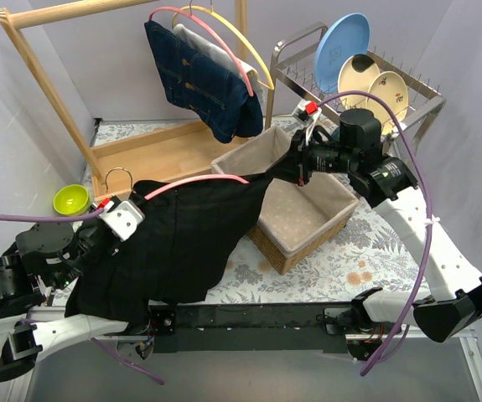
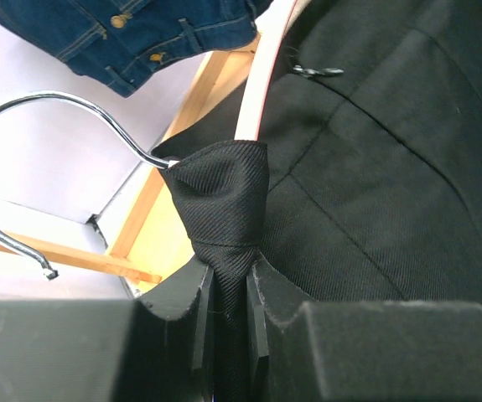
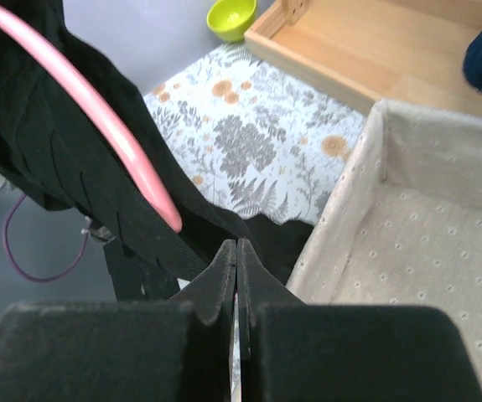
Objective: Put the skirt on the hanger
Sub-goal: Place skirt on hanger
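Observation:
The black skirt (image 1: pixel 182 243) hangs stretched between my two grippers above the table's front left. A pink hanger (image 1: pixel 199 180) with a metal hook (image 2: pixel 73 105) lies along its top edge, and its pink arm (image 2: pixel 261 84) runs outside the waistband. My left gripper (image 1: pixel 111 219) is shut on a bunched fold of the skirt (image 2: pixel 224 201) right below the hook. My right gripper (image 1: pixel 287 172) is shut on the skirt's other top corner, over the basket's left rim. In the right wrist view the hanger's pink end (image 3: pixel 98 126) lies bare in front of the fabric (image 3: pixel 39 159) just left of the gripper (image 3: pixel 237 251).
A lined wicker basket (image 1: pixel 303 251) stands at centre right, directly below my right gripper. A wooden clothes rack (image 1: pixel 48 92) at the back holds denim garments (image 1: pixel 203 79) on hangers. A dish rack (image 1: pixel 417 105) with plates is at the back right. A green bowl (image 1: pixel 71 198) sits at the left.

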